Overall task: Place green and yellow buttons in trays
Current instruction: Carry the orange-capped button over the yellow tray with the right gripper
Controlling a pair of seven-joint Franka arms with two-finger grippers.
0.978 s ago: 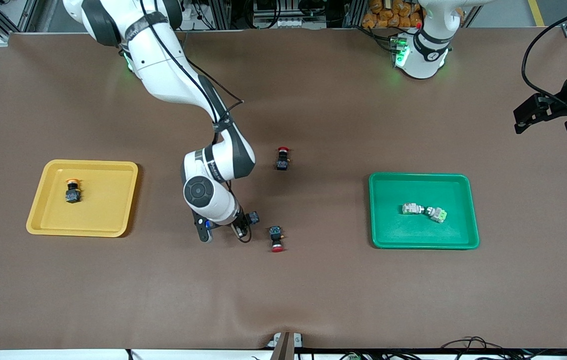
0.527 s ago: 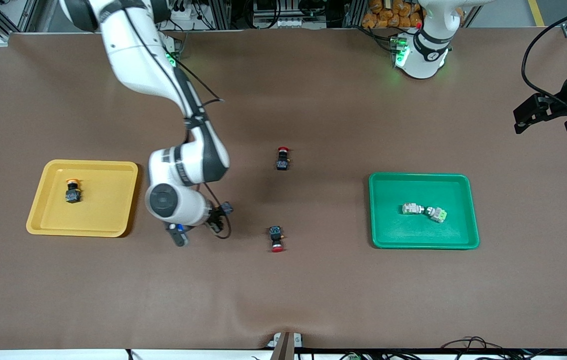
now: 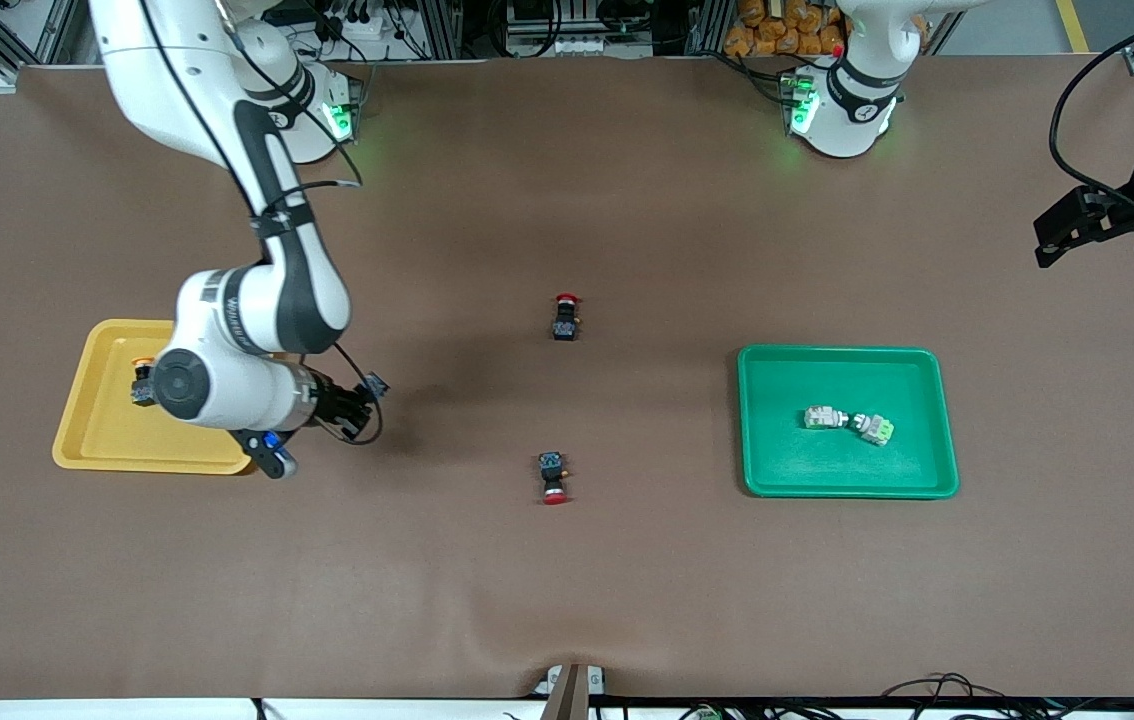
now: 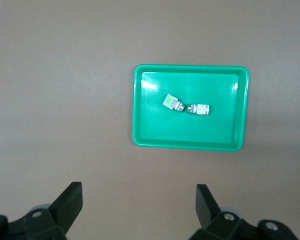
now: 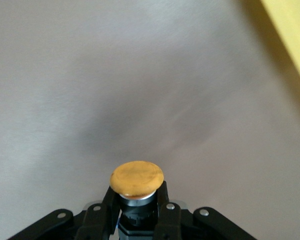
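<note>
Even, bright overhead light, soft shadows on the table (image 3: 627,600), glare inside the green tray (image 4: 150,86).

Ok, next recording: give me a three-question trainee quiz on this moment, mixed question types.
1. True or false: the right gripper is shut on a yellow-capped button.
2. How many green buttons lie in the green tray?
3. Where is the left gripper? A) in the yellow tray B) open, high over the table, waiting C) touching a red-capped button

Key: 1 true; 2 two; 3 B.
</note>
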